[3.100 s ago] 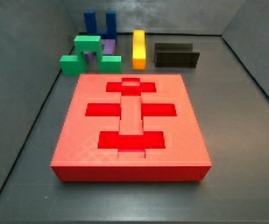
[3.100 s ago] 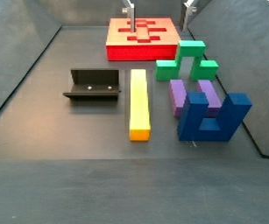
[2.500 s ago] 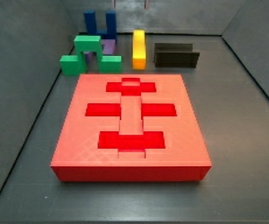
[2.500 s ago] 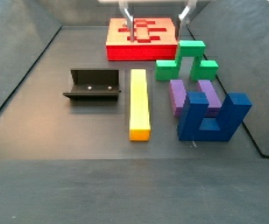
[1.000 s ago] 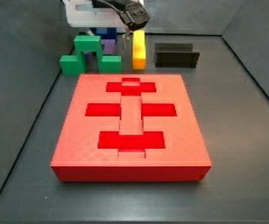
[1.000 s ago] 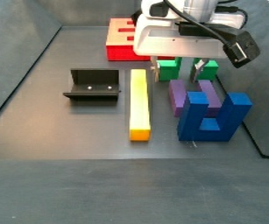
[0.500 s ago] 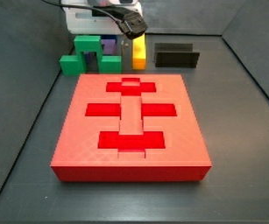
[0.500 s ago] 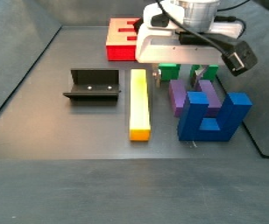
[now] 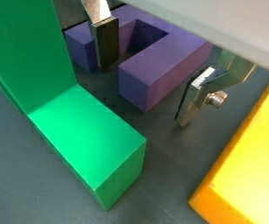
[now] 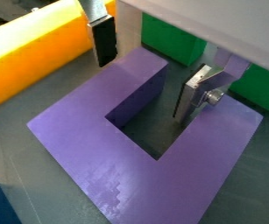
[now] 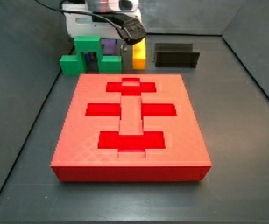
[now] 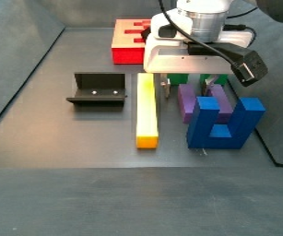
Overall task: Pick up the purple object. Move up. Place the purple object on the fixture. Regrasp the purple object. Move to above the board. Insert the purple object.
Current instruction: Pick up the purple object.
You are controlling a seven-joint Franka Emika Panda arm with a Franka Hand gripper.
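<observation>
The purple object [image 10: 113, 149] lies flat on the floor in both wrist views, its U open between the two prongs. My gripper [image 10: 150, 68] is down over it and open. One finger [image 10: 195, 94] stands in the U's slot. The other finger [image 10: 103, 39] is outside, between the purple prong and the yellow bar. In a wrist view the same prong [image 9: 160, 74] sits between the plates without visible contact. A side view shows the gripper [image 12: 193, 88] low over the purple object [image 12: 188, 103]. The fixture [image 12: 97, 89] and the red board [image 11: 130, 122] stand apart from it.
A yellow bar [image 12: 147, 111] lies close beside the purple object. A tall blue block [image 12: 224, 122] stands just in front of it, and green stepped blocks [image 9: 67, 114] crowd its other side. Grey walls enclose the floor.
The gripper came in from above the board, moved over the cluster of blocks and lowered until its open fingers straddle one purple prong.
</observation>
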